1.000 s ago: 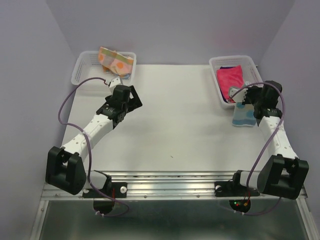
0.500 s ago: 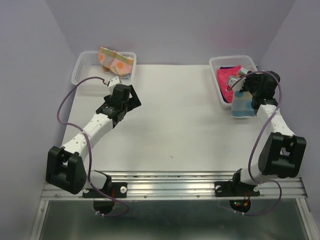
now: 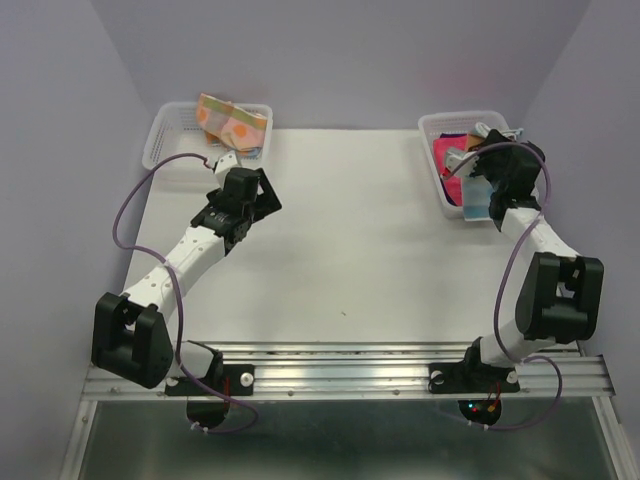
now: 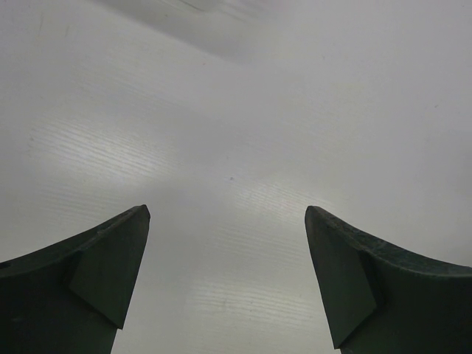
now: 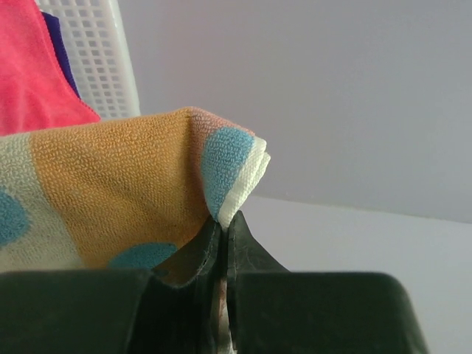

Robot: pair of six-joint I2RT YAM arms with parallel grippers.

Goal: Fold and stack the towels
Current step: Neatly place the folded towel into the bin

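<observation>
**Top external view.** The white bench (image 3: 350, 240) lay open across its middle and near half, bounded by lilac walls (image 3: 60, 120) at left, rear and right. The left white plastic mesh basket (image 3: 165, 150), at the far left corner, carried the orange-yellow-pink patterned towel (image 3: 232, 120) draped over its rear rim. The right white plastic mesh basket (image 3: 436, 125), at the far right corner, held the bright pink towel (image 3: 447, 155). The right gripper (image 3: 472, 175) stood at this basket's near right corner, close to the right wall. Its jaws were pinched on the light-blue patterned towel (image 3: 478, 200), which hung over the basket's near right part. Whether the towel's lower end touched the bench could not be told. The left gripper (image 3: 266, 195) was held well above the bench, near the left basket and well apart from the right arm.

**Left wrist view.** The left gripper's jaws stood wide apart with nothing between them. Only bare bench showed between and ahead of them.

**Right wrist view.** The jaws were pressed together on a folded edge of the light-blue patterned towel, here showing an orange band, blue dots and a pale hem. Behind it at upper left lay the bright pink towel and a sliver of the dark purple towel (image 5: 63, 55), against the basket's mesh wall. To the right lay open bench and plain wall.
</observation>
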